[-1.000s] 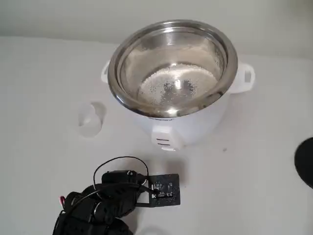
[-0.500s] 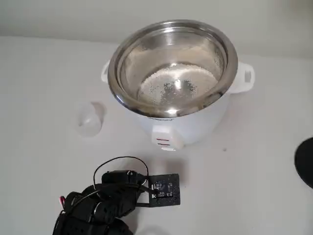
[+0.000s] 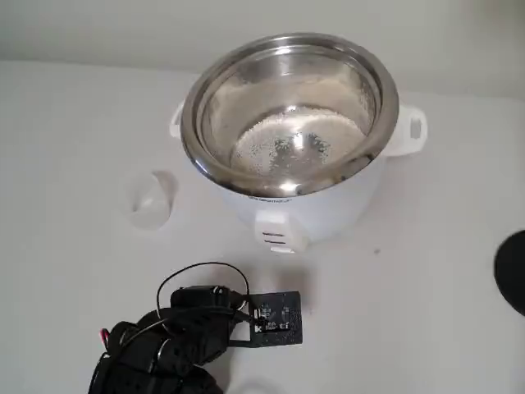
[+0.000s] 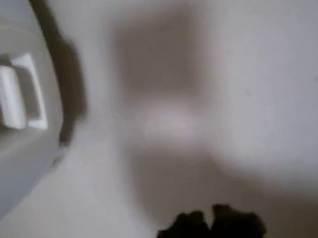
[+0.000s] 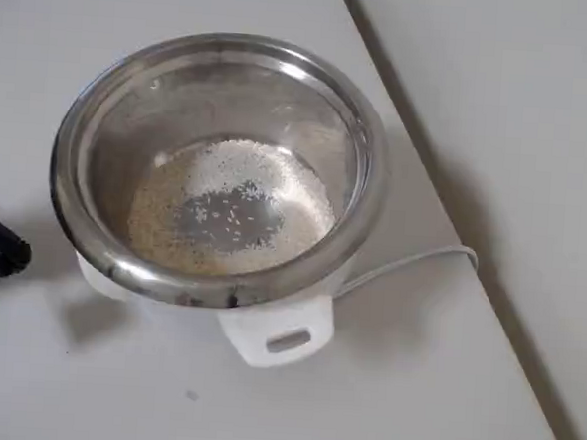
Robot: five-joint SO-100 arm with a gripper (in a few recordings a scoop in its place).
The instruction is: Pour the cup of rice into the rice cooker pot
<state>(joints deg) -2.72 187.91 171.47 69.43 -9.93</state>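
Observation:
The rice cooker pot [image 3: 289, 49] is a shiny steel bowl in a white body, standing at the middle back of the table. White rice [image 3: 295, 141] lies spread over its bottom, also seen from above as rice [image 5: 229, 211] in the pot [image 5: 371, 175]. The small clear cup [image 3: 150, 199] sits apart on the table, left of the cooker, and looks empty. My arm is folded low at the front left, well away from cup and pot. In the wrist view my gripper [image 4: 208, 225] shows as two dark fingertips pressed together, holding nothing, above bare table beside the cooker's front switch [image 4: 7, 95].
A black round object [image 3: 513, 271] pokes in at the right edge. The cooker's white cord [image 5: 411, 262] runs off toward the table edge [image 5: 445, 179]. Loose black wires [image 3: 201, 275] loop over my arm.
The cup rocks slightly in place on the table. The arm, the pot and the rice stay as they were.

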